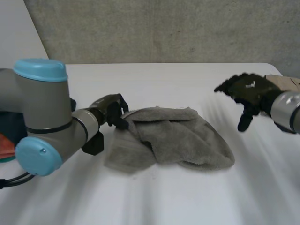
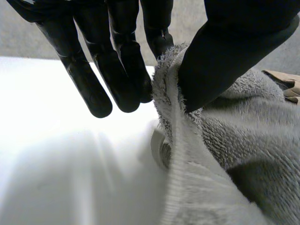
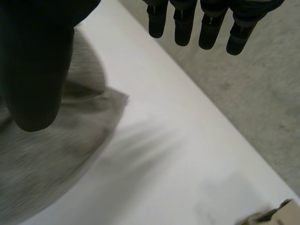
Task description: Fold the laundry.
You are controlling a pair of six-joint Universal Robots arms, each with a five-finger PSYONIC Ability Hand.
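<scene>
**Ana:** Where is the towel?

**Ben:** The grey towel (image 1: 173,136) lies in a crumpled heap in the middle of the white surface (image 1: 164,201).

**Ana:** What is the left hand doing?

**Ben:** In the head view the left hand (image 1: 111,111) sits at the towel's far left corner. The big left arm (image 1: 44,117) is right in front, so the grip is hard to see there. The left wrist view shows it better. The towel's edge stands up between the thumb (image 2: 225,56) and the fingers (image 2: 122,61), and it is squeezed between them. The fingers look nearly straight.

**Ana:** And the right hand?

**Ben:** The right hand (image 1: 246,91) is up in the air, to the right of the towel and not touching it. Its fingers (image 3: 183,23) are spread apart and hold nothing. Its own wrist view shows the towel's right end lying flat on the surface under the thumb.

**Ana:** Is anything hard to make out?

**Ben:** Yes. A tan thing (image 1: 285,82) at the far right is partly behind the right hand and cut off at the edge. I can't tell what it is. Both wrist views catch only a small bit of it. A red thing (image 1: 4,144) peeks out at the left edge behind the left arm, too little to name. The towel's folds cover each other, so I can't tell how it is layered.
</scene>
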